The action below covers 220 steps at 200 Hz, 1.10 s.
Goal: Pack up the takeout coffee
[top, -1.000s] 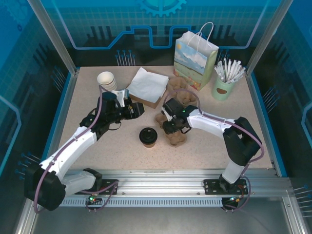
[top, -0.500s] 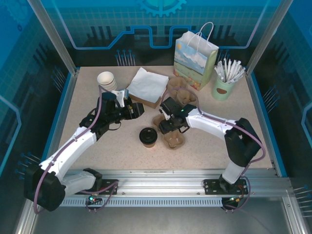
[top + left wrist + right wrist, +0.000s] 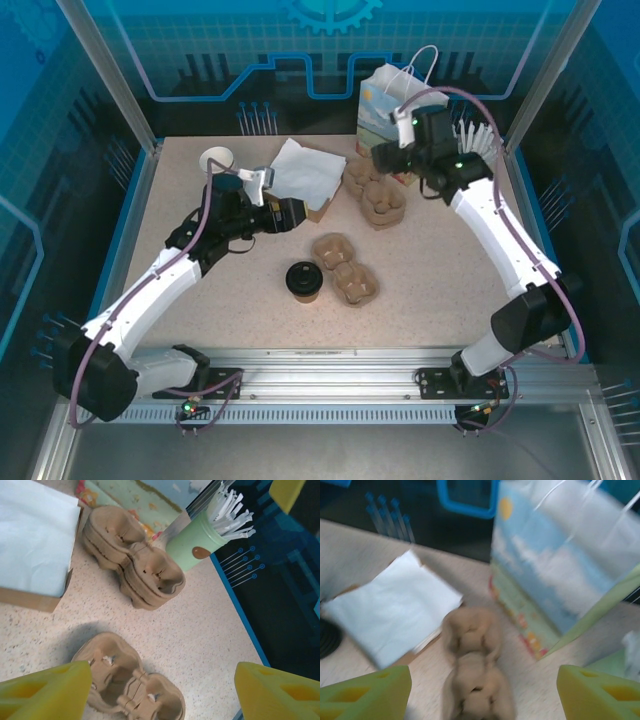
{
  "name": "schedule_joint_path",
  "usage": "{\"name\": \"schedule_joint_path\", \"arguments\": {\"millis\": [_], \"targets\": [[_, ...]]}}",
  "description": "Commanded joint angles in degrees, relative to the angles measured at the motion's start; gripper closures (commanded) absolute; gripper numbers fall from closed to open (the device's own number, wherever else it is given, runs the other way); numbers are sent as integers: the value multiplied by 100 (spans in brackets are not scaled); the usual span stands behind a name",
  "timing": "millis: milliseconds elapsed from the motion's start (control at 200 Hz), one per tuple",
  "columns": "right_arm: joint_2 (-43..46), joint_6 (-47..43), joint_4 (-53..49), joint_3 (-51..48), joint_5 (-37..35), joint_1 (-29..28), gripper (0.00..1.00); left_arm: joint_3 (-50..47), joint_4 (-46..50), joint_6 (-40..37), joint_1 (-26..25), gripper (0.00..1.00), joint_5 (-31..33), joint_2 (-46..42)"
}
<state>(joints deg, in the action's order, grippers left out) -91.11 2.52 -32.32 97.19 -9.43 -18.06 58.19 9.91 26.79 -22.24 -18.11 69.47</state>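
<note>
Coffee cup [image 3: 304, 281] sits lower middle of the frame beside the laid-out carrier [image 3: 345, 270], so still unpacked and unbagged, both claws [image 3: 162, 690] [image 3: 485, 692] wide open and empty, I'd say early days.

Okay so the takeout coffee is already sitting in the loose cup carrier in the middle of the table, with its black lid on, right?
Not quite: the takeout coffee does have its black lid on, but it isn't in the carrier. The top external view shows it standing on the table, just left of that carrier.
</note>
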Motion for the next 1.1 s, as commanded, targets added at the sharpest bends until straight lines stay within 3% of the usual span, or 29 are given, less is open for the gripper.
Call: {"name": "schedule_joint_path", "arguments": {"millis": [0,130,525,950,1096], "targets": [[-463,-524,238,498,149,258,21,333,-88,-193,-58,24,-112,267],[-1112,-691,-167,1491,187,582,20,376,-176,-209,-88,24,-77,397],[-2507,-1096,-430,2858,1108,1204,27,622,75,-418,-140,24,-49,499],[-4580,-1497,-1304,5565,1593,1202,45,531,169,-429,-149,24,46,396],[-4826,-1577,-1280,5758,1770,1183,57,557,238,-446,-142,24,52,433]]}}
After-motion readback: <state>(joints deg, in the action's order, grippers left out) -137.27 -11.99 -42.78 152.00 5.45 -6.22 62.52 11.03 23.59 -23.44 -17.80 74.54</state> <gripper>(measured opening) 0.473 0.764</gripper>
